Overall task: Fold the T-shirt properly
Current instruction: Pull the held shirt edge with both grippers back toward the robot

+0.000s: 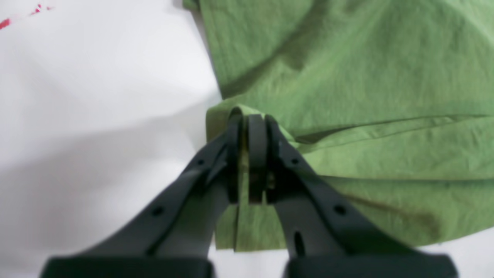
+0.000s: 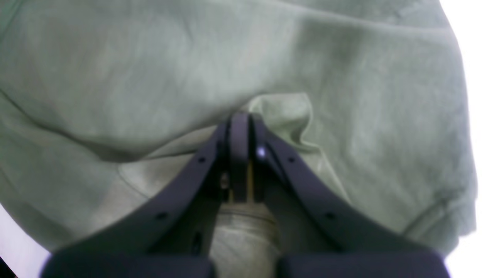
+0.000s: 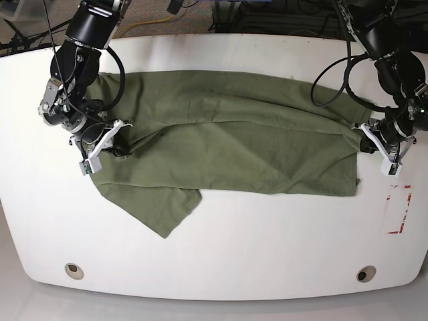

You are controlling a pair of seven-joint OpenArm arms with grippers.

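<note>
We look down on a white table (image 3: 221, 254) where an olive-green T-shirt (image 3: 227, 134) lies spread sideways across the upper middle, partly folded lengthwise, with one sleeve or corner hanging out toward the near edge at lower left. Our right gripper (image 3: 114, 139), on the left of the base view, sits at that end of the shirt with its jaws pressed together on a pinch of cloth; its wrist camera shows the dark fingers (image 2: 239, 131) meeting over a small raised fold, the T-shirt (image 2: 154, 77) filling almost the whole view. Our left gripper (image 3: 366, 139), on the right of the base view, is at the shirt's opposite edge, likewise clamped on fabric; its wrist view shows the gripper (image 1: 251, 123) biting a folded edge of the T-shirt (image 1: 366, 77), with bare table (image 1: 96, 96) beside it. Red tape marks (image 3: 399, 208) lie on the table near that arm, just off the shirt.
</note>
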